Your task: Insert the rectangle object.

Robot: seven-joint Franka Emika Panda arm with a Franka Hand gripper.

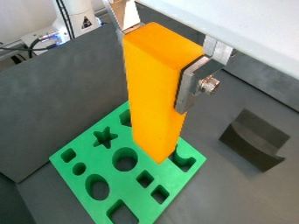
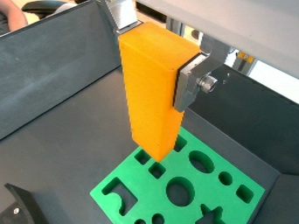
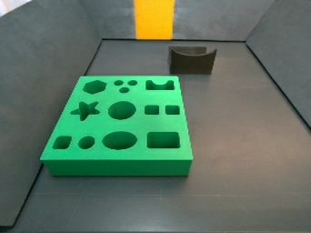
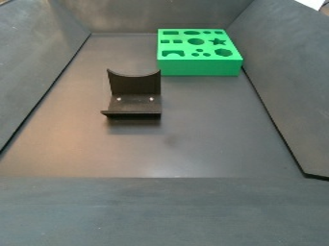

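Observation:
The gripper [image 1: 158, 52] is shut on the rectangle object [image 1: 152, 96], a tall, smooth orange-yellow block held upright by its upper end between the silver fingers [image 1: 194, 84]. Both wrist views show this, with the gripper [image 2: 158, 52] on the block [image 2: 149, 96] again. The block's lower end hangs above one edge of the green board [image 1: 79, 171], clear of it. The board [image 3: 115, 157] has several cut-out holes, among them a rectangular one [image 3: 165, 140]. In a side view only the block's lower part [image 3: 155, 18] shows, at the top edge behind the board. The gripper is out of view in both side views.
The dark fixture [image 3: 192, 58] stands on the grey floor beyond the board and shows in the side view [image 4: 131, 96] too. It also appears in both wrist views [image 1: 257, 136], [image 2: 17, 206]. Sloping dark walls [image 4: 38, 86] enclose the floor.

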